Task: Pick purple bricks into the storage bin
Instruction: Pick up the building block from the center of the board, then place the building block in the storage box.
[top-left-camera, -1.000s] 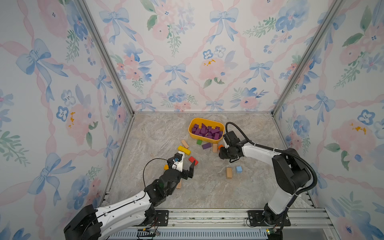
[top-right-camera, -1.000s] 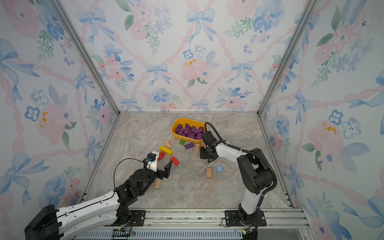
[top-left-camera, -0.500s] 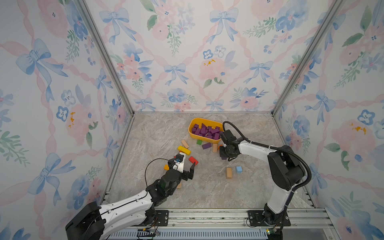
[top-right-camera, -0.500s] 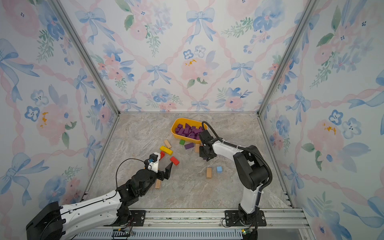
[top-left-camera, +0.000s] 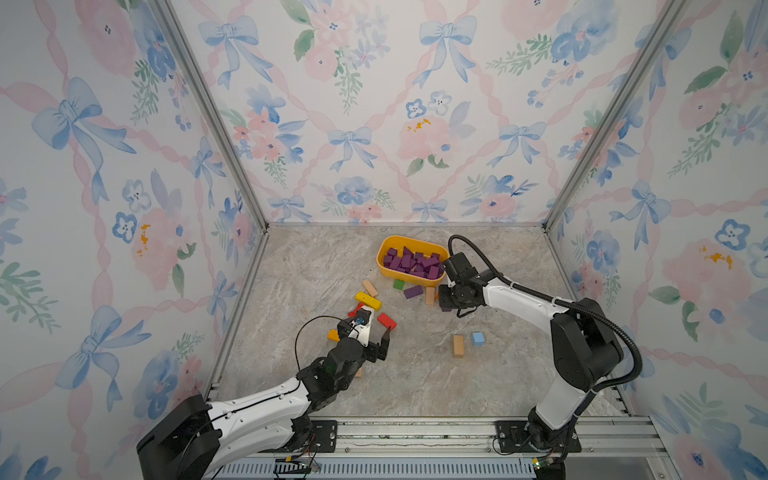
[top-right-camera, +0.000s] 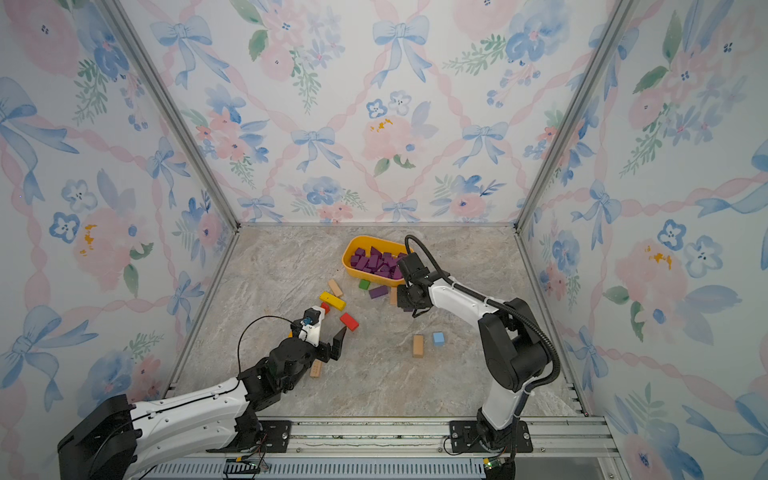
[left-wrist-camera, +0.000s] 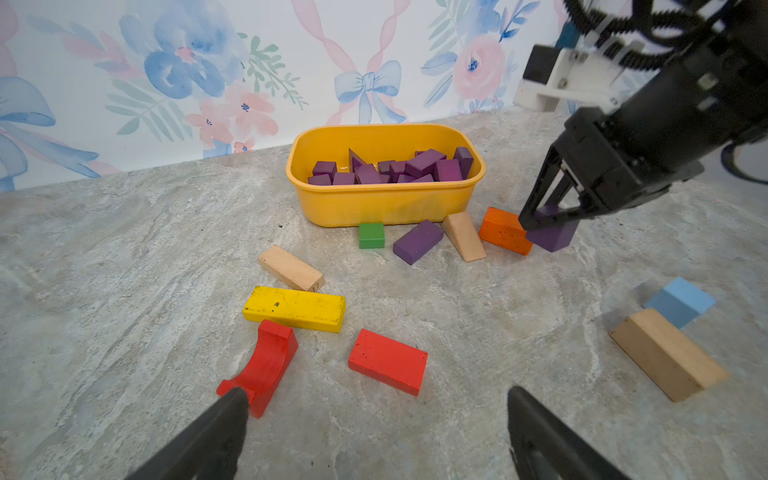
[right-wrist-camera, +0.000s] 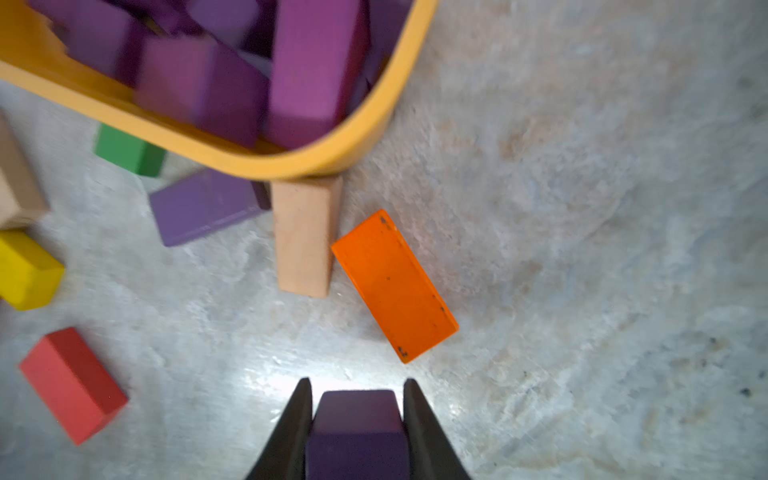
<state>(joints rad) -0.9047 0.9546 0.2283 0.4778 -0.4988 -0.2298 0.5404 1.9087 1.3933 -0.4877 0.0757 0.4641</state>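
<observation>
Left tool (left-wrist-camera: 376, 399) stands wide open and empty, well in front of the storage bin (left-wrist-camera: 386, 203) and near a red block (left-wrist-camera: 388, 361), probably held clear so the other arm can work. Most purple bricks (left-wrist-camera: 415, 168) lie heaped inside the bin. One purple bar (left-wrist-camera: 417, 242) lies on the counter (left-wrist-camera: 124, 257) just before the bin's wall, between a green cube (left-wrist-camera: 371, 235) and a tan wedge (left-wrist-camera: 463, 237). Off the bin's corner nearest the right arm, beside an orange block (left-wrist-camera: 503, 230), the right tool (left-wrist-camera: 547, 218) is clamped on a purple cube (right-wrist-camera: 357, 415), taken by opposite flat faces for a square hold. Both top views hide that cube under the tool. The left wrist view shows it side-on, and the right wrist view shows both jaws pressed to it. Whether it has left the counter I cannot tell.
</observation>
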